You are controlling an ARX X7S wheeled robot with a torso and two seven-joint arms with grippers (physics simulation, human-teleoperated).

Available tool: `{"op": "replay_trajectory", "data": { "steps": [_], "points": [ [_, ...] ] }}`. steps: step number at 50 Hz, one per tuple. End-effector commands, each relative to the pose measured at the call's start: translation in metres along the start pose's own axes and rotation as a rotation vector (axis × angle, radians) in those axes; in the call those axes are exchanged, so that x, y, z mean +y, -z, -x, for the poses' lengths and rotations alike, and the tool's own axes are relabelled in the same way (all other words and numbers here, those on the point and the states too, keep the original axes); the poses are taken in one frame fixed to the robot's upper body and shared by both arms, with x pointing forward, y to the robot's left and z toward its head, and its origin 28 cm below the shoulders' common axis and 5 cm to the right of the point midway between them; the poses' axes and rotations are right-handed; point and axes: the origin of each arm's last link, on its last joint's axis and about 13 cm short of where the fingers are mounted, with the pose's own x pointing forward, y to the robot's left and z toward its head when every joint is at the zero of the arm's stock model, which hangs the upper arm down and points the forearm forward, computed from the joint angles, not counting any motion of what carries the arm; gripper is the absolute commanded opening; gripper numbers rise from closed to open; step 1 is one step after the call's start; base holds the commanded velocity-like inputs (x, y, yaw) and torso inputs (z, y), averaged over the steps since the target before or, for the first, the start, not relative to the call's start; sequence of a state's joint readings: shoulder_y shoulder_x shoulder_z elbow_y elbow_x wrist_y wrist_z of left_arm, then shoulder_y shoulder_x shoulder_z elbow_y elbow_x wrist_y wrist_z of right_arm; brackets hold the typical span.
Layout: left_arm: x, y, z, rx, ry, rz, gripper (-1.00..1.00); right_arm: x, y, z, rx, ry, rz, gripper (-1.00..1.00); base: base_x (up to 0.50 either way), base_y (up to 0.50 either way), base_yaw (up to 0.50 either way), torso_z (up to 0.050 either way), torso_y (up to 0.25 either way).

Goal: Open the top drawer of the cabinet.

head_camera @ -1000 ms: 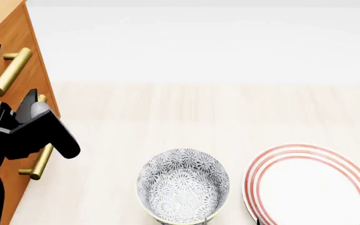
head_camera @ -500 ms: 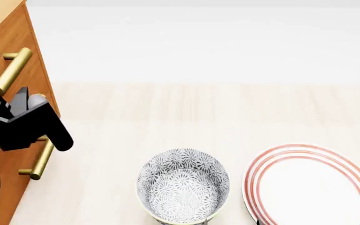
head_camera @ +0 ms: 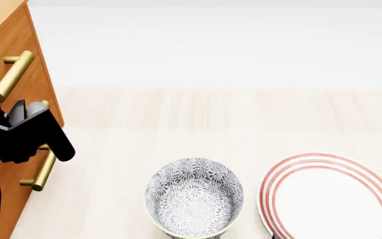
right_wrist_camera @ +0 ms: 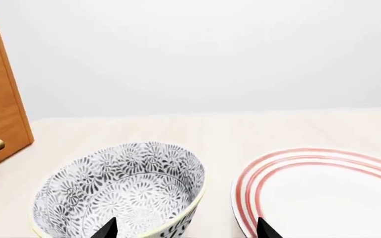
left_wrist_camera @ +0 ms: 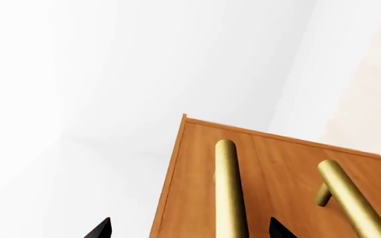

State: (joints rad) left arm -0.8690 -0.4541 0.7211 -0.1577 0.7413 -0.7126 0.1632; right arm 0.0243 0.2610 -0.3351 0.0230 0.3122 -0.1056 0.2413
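Observation:
The cabinet (head_camera: 35,84) stands at the left edge of the head view, orange-brown with brass bar handles. The top drawer (left_wrist_camera: 197,188) sits flush with the cabinet front. Its brass handle (head_camera: 12,73) also shows in the left wrist view (left_wrist_camera: 229,193). My left gripper (left_wrist_camera: 189,229) is open, and that handle lies between its two black fingertips (left_wrist_camera: 101,229), nearer one of them; I cannot tell whether they touch it. The left arm (head_camera: 25,134) hangs in front of the lower drawers. My right gripper (right_wrist_camera: 185,229) is open and empty, low over the tabletop.
A second brass handle (left_wrist_camera: 349,198) runs beside the top one, and a lower one (head_camera: 42,172) shows below the arm. A black-and-white patterned bowl (head_camera: 194,196) and a red-ringed white plate (head_camera: 330,196) stand on the pale wooden table (head_camera: 211,114), close to my right gripper.
My left arm has shifted a little left and up, closer to the cabinet front. The drawer, bowl and plate have not moved.

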Motion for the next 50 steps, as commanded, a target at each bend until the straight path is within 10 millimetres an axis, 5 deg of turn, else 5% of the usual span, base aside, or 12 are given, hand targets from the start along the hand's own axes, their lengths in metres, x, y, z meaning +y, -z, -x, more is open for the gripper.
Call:
{"op": "replay_trajectory", "data": {
  "steps": [1,50],
  "points": [
    [-0.0049,-0.0006,-0.0019,0.002,0.034,0.019,1.00,0.0006,-0.0010,-0.0009,-0.007,-0.003,-0.003,1.00,0.00,0.00,0.00,0.000,0.000],
    [-0.0148,0.0056,-0.0104,0.034,0.014,-0.014,1.00,0.0012,0.0003,-0.0008,0.010,-0.007,-0.006,1.00,0.00,0.00,0.00,0.000,0.000]
  ]
}}
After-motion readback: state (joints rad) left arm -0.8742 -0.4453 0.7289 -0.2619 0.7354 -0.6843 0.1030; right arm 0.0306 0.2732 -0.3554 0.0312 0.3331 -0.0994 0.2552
